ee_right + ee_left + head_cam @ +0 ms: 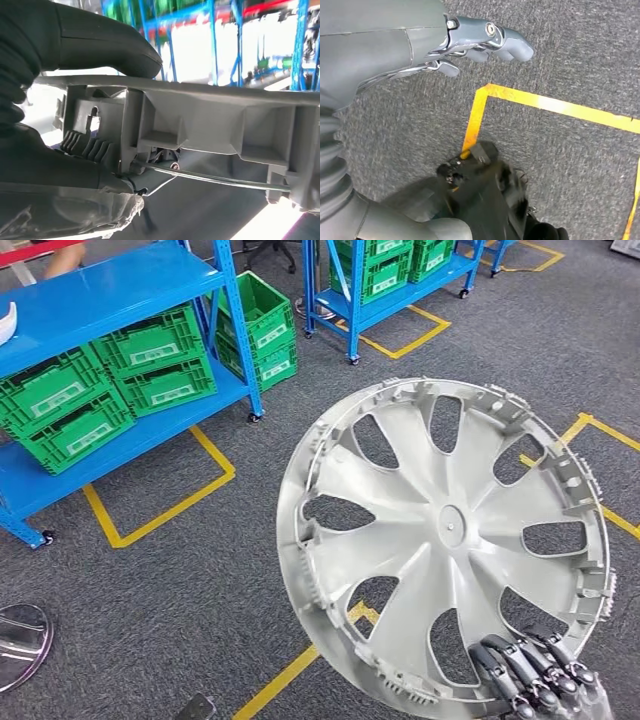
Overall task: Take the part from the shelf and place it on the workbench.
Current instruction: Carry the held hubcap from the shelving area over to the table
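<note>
Above the carpet, right hand [540, 675] fingers [521, 665] clasp the wheel cover's [445, 540] lower rim.

Right hand [75, 125] grips the part's [211, 120] rim.

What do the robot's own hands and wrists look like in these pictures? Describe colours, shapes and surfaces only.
The left hand has smooth grey-blue fingers with round silver pivot screws, behind a plain grey wrist shell and ribbed cover. The right hand has dark, segmented fingers with metallic joints; its wrist view shows a thick, dark, rounded thumb.
</note>
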Robot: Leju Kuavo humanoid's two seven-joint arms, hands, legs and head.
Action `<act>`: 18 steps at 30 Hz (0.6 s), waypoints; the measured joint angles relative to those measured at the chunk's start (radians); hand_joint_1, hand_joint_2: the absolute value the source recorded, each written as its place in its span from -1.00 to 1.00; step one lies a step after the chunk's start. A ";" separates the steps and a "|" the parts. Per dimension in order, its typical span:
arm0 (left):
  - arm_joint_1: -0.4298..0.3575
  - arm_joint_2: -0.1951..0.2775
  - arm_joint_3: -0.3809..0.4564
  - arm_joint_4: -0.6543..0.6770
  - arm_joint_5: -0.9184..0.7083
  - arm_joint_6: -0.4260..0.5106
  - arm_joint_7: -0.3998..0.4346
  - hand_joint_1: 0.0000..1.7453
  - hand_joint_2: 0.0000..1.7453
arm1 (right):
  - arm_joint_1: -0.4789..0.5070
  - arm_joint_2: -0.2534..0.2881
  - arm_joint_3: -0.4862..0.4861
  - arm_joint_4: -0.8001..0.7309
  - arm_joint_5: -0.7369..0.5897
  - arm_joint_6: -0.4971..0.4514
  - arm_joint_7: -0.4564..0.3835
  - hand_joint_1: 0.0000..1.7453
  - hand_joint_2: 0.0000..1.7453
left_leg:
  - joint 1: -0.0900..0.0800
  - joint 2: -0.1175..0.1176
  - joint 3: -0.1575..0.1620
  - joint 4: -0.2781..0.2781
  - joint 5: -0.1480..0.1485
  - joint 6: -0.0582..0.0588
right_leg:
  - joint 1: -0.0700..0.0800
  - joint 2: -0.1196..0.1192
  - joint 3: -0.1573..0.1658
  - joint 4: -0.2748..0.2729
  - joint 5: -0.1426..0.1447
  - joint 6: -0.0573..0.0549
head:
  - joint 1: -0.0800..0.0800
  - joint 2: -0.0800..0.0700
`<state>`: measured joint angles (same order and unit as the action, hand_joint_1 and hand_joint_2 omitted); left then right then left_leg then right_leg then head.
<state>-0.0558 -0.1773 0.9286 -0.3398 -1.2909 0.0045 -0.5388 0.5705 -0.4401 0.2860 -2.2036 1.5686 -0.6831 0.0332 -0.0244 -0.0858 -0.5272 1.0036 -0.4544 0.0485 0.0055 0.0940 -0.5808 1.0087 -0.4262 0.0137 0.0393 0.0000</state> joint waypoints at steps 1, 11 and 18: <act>0.001 0.001 -0.006 0.000 0.008 0.000 0.002 -1.00 1.00 | 0.011 0.032 -0.039 -0.005 0.002 -0.001 -0.039 1.00 1.00 | -0.002 -0.008 0.010 -0.022 0.002 0.002 | -0.002 0.012 -0.005 0.000 0.005 0.004 | 0.000 0.000; 0.010 -0.007 -0.044 0.000 0.038 -0.006 0.003 -1.00 1.00 | 0.072 0.188 -0.219 -0.028 0.003 -0.002 -0.088 1.00 1.00 | 0.016 0.129 -0.001 -0.051 0.022 -0.021 | -0.018 -0.093 -0.114 0.256 -0.124 0.063 | 0.014 0.000; 0.005 -0.003 -0.060 -0.002 0.066 -0.014 0.007 -1.00 1.00 | 0.098 0.230 -0.258 -0.030 0.004 0.000 -0.075 1.00 1.00 | 0.013 0.184 0.001 -0.032 0.015 -0.061 | -0.024 -0.135 0.034 0.008 -0.047 0.031 | 0.007 0.000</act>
<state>-0.0507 -0.1804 0.8686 -0.3418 -1.2244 -0.0091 -0.5319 0.6681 -0.2105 0.0277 -2.2341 1.5725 -0.6826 -0.0415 -0.0114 0.0985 -0.5263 0.9717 -0.4393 -0.0130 -0.0187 -0.0410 -0.5465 1.0164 -0.4731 0.0443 0.0466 0.0000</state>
